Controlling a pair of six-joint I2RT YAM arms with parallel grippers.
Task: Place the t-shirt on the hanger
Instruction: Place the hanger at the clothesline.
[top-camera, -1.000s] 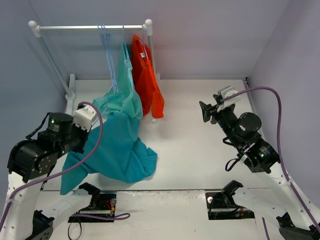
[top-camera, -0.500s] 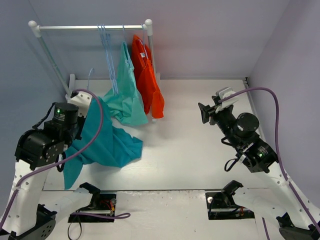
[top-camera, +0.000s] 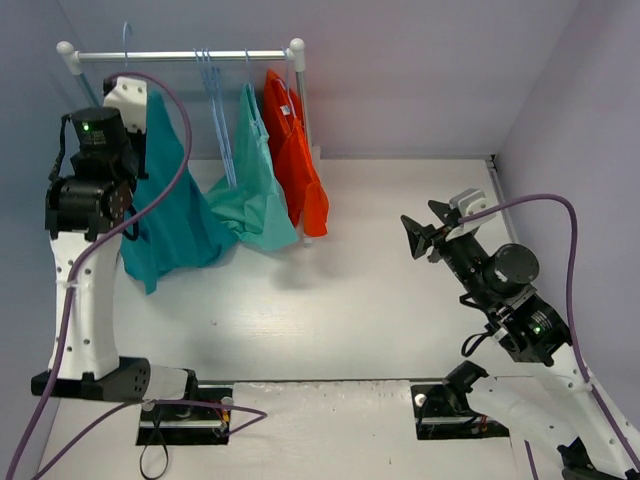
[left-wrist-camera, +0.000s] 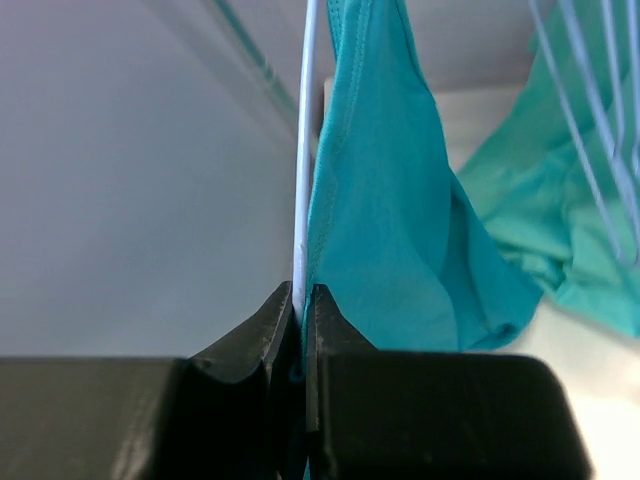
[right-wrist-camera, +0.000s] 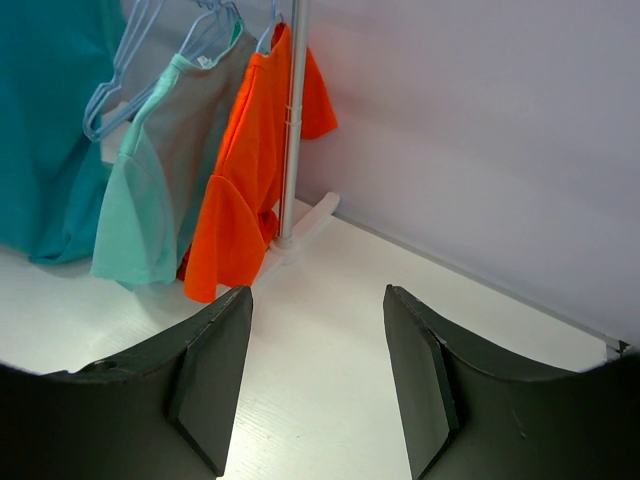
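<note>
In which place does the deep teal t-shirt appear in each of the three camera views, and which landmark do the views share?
Top external: the t-shirt hangs at the left, under the left end of the rail.
Left wrist: the t-shirt fills the centre, just right of the hanger pinched in the left gripper.
Right wrist: the t-shirt is in the top left corner.
Shared landmark: the mint-green garment, right of it in all three.

mint-green garment (top-camera: 252, 195) and orange garment (top-camera: 295, 165) hang touching on the rail (top-camera: 180, 55).
</note>
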